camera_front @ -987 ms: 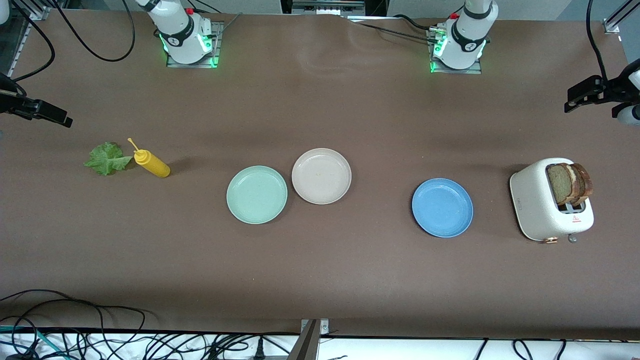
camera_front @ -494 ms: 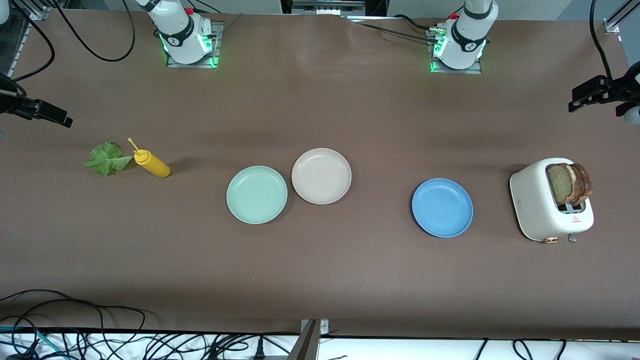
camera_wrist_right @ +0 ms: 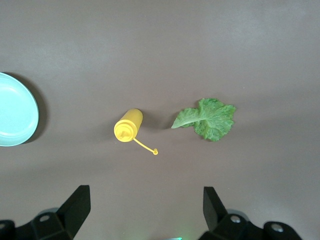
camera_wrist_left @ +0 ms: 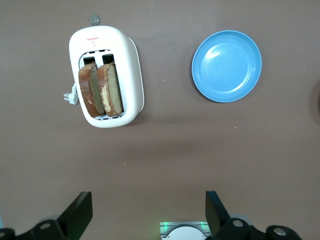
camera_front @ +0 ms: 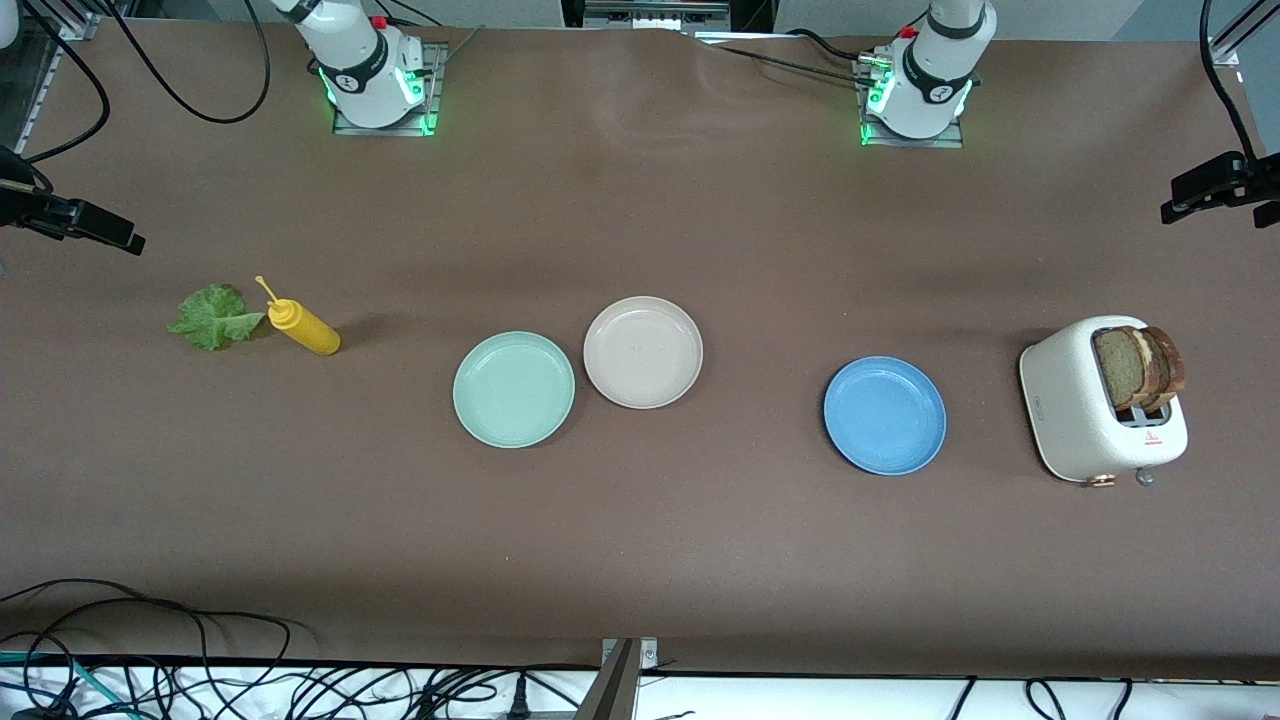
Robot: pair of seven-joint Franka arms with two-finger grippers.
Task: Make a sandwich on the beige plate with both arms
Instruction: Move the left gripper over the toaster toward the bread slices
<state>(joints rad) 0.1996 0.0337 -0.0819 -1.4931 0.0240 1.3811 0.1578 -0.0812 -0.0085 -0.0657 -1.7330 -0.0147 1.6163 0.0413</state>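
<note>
The left gripper (camera_wrist_left: 147, 212) hangs high in the air at the left arm's end of the table, with its two fingers (camera_wrist_left: 80, 212) wide apart and nothing between them. Below it stands a white toaster (camera_front: 1095, 412). Two bread slices (camera_wrist_left: 100, 90) stick up out of the toaster's slots, side by side. A blue plate (camera_front: 885, 415) lies near the toaster, toward the middle of the table.

The right gripper (camera_wrist_right: 145, 210) hangs high over the right arm's end of the table. Its fingers (camera_wrist_right: 77, 207) are wide apart too, and it holds nothing. Under it lies a green lettuce leaf (camera_wrist_right: 207, 117), flat on the table. Just beside the leaf is a yellow squeeze bottle (camera_wrist_right: 129, 125).

The beige plate (camera_front: 643, 352) sits in the middle of the table, well apart from both grippers. A mint-green plate (camera_front: 514, 389) lies just beside it, a little nearer to the front camera and toward the right arm's end. Both plates have nothing on them.
</note>
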